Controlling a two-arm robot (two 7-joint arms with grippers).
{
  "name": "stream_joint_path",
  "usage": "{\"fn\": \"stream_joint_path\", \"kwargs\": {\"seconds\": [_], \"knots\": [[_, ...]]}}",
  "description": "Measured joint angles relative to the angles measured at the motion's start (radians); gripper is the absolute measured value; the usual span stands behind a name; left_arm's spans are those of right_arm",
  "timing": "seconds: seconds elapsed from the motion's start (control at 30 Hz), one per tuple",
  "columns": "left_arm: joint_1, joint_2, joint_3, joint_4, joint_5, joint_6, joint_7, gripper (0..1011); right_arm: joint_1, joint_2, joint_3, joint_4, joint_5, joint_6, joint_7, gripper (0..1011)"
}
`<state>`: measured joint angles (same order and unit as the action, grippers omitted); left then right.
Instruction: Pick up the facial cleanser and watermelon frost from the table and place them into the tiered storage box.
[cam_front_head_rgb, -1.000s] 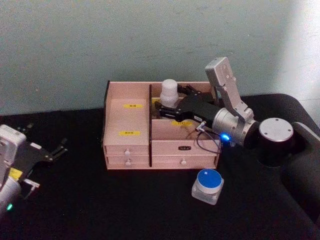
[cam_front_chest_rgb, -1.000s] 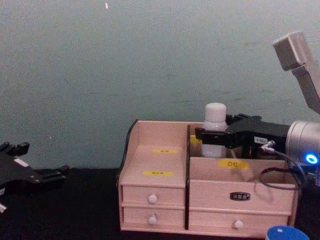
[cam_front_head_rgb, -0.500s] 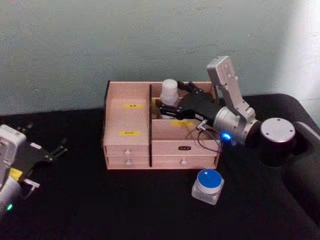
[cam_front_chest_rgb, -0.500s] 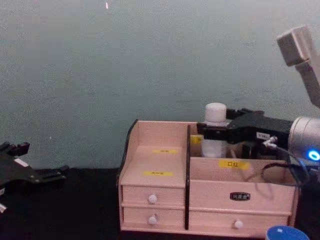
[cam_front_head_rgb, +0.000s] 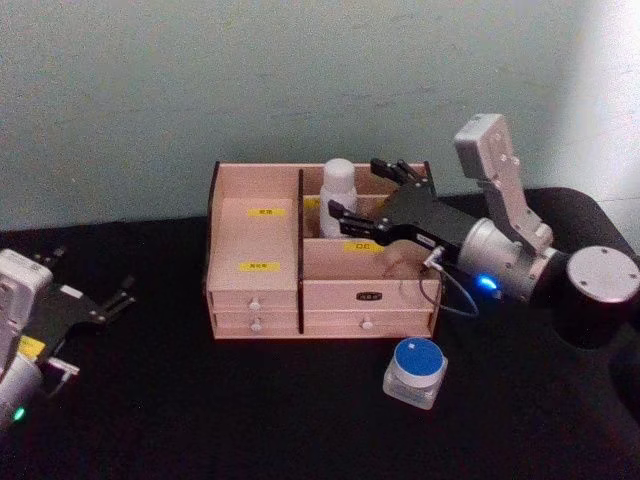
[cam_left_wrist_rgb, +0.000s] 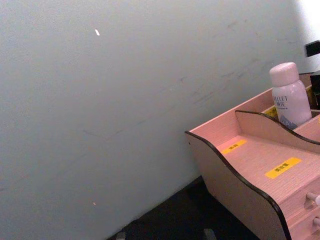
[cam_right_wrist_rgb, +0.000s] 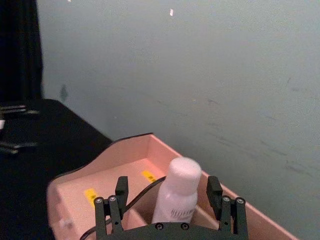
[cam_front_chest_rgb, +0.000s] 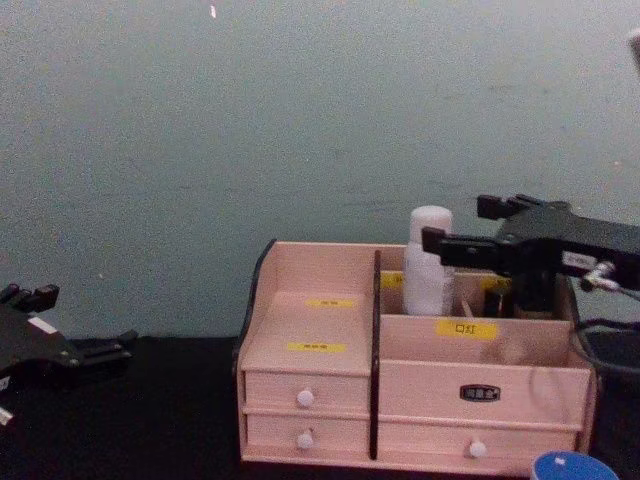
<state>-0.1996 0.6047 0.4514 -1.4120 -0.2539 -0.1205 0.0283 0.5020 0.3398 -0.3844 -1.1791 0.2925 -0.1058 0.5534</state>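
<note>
One item is already housed. The facial cleanser (cam_front_head_rgb: 338, 186) stands upright in the rear right compartment of the tiered storage box (cam_front_head_rgb: 255, 238), close beside the dark centre divider, a little above the middle of the head view. From the chest camera its rounded white cap pokes up above the box's back wall.

The right gripper (cam_front_head_rgb: 362, 190) reaches in from the right of the frame over that same compartment, jaws spread wide and holding nothing. The bottle sits just off the tips, to their left, and nothing touches it. In the right wrist view the cleanser is framed by the two black fingers (cam_right_wrist_rgb: 116, 202), clear of both, with blue lettering on its front.

The watermelon frost (cam_front_head_rgb: 415, 370) sits on the black table (cam_front_head_rgb: 200, 410), lower right of centre in the head view. It is in front of the box's right-hand drawer and apart from it, blue lid facing up. Just its lid peeks in at the bottom right corner of the chest view.

The left gripper (cam_front_head_rgb: 90, 278) rests low at the left edge of the head view, well apart from the box, fingers splayed and empty.

All three white-knobbed drawers (cam_front_head_rgb: 368, 322) are shut, and the box backs onto a pale green wall (cam_front_head_rgb: 200, 80).
</note>
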Motion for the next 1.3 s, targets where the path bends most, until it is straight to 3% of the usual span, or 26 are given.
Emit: {"fn": "stream_joint_path", "kwargs": {"seconds": [0.4,0.63,1.03,1.3], "knots": [[0.0,0.0,0.0,0.0,0.0,0.0,0.0,1001,-0.149,0.131,0.033,-0.179,0.102,-0.029,0.088,1000],[0.0,0.0,0.0,0.0,0.0,0.0,0.0,1001,-0.224,0.216,0.036,-0.27,0.151,0.003,0.12,1000],[0.0,0.0,0.0,0.0,0.0,0.0,0.0,1001,-0.282,0.298,0.013,-0.313,0.228,0.09,0.158,1000],[0.0,0.0,0.0,0.0,0.0,0.0,0.0,1002,-0.305,0.339,-0.006,-0.319,0.254,0.149,0.156,1000]]}}
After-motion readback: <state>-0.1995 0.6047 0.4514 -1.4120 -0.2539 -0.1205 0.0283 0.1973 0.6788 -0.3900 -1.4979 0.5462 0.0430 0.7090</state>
